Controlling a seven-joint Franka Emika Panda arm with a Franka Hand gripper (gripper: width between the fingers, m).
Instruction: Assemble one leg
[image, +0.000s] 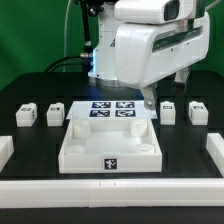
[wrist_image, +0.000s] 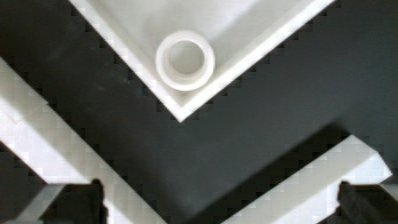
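Observation:
Four small white legs with black-and-white markers lie on the black table. Two are at the exterior view's left (image: 27, 115) (image: 54, 113) and two at its right (image: 168, 112) (image: 196, 111). My gripper (image: 149, 98) hangs beyond the near right corner of the large white tray-like piece (image: 72, 146), apart from every leg. In the wrist view the gripper (wrist_image: 214, 208) is open and empty, with dark fingertips (wrist_image: 64, 205) at both edges. A tray corner with its round socket (wrist_image: 185, 58) lies beyond it. No leg shows in the wrist view.
The marker board (image: 112, 108) lies just behind the tray. White rails border the table at the exterior view's left (image: 5, 150), right (image: 214, 150) and front (image: 110, 190). Two white strips (wrist_image: 54, 150) cross the wrist view near the fingers.

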